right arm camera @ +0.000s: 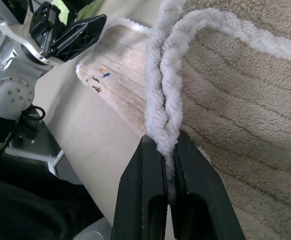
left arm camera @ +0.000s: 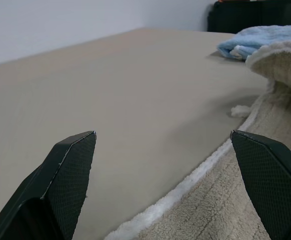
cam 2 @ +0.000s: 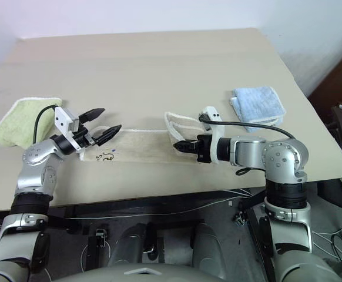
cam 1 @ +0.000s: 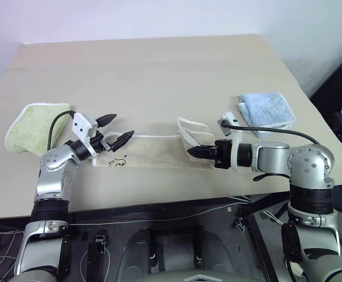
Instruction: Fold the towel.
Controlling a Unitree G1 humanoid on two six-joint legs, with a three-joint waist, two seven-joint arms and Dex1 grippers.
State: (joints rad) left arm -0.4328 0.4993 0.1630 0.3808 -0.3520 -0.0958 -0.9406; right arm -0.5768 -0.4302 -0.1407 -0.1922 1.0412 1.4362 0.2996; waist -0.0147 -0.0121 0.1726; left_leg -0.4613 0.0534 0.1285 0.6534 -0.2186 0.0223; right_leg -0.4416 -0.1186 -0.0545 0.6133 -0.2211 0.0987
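Towel (cam 1: 159,150): beige terry, lying long-ways along the near edge of the surface (cam 1: 159,76), between the two arms. Its right end is lifted and doubled back over itself, forming a raised flap.

Right hand (right arm camera: 169,150): clamped tight on the white corded edging, two layers of cord pinched together between the black fingers. It has the flap's near edge.

Left hand (cam 1: 117,129): spread wide, holding nothing, hovering just above the towel's left end.

Handling, judged: soft, limp, light; thick pile, not slippery. It sags wherever unsupported, so a single pinch drags a fold rather than carrying the cloth flat. The corded hem is the firmest part and gives the best purchase; corners or hem near a corner preferred. The free left corners look like the natural spot for the open hand.

Markings: small dark scribbles and a blue fleck on the towel near its left end (cam 2: 106,155); not legible. No brand tag readable.

Nearby: light green cloth (cam 1: 36,126) to the left, light blue cloth (cam 1: 265,111) to the right, both apart from the towel.
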